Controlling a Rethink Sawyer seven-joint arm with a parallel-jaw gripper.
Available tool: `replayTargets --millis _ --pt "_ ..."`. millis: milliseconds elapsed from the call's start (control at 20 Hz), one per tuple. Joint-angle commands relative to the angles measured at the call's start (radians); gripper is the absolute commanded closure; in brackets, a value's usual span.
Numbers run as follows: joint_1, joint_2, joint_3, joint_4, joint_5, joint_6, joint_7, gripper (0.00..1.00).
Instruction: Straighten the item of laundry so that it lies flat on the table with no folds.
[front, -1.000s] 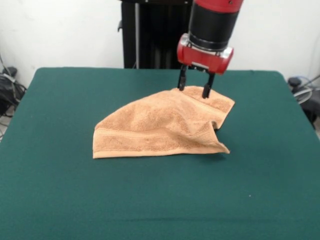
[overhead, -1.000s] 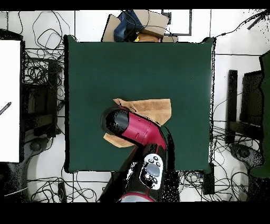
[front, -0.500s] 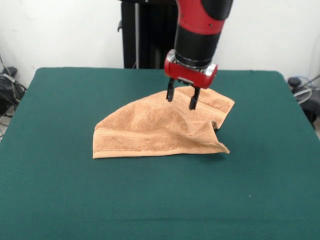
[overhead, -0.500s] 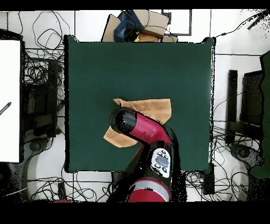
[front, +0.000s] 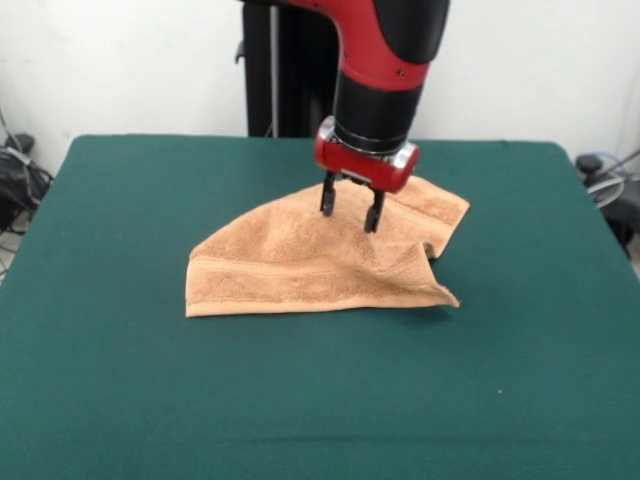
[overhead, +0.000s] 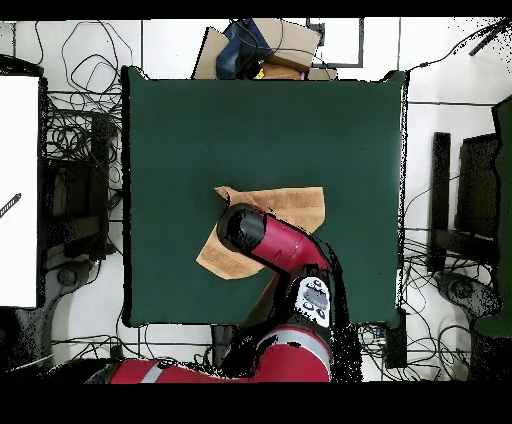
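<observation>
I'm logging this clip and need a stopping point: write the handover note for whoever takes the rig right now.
Gripper: open, empty, just above the towel's raised middle.
Towel: near the centre of the table, folded over itself into a rough triangle, with a humped crease on the front view's right side.
Done: nothing flattened yet.
Left: grasp a folded layer, pull it open, smooth it flat.

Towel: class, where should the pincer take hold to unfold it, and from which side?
Probably the folded-over corner of the towel at the front view's right, where a layer curls up. Come straight down with the open pincer, then pull outward.
</observation>
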Motion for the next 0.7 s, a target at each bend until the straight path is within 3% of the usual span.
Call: replayTargets --millis 50,700 --pt "-0.004 0.020 0.124 0.009 -0.030 -0.050 0.141 0.00" --pt "-0.005 0.024 0.131 0.010 -0.033 -0.078 0.144 0.00"
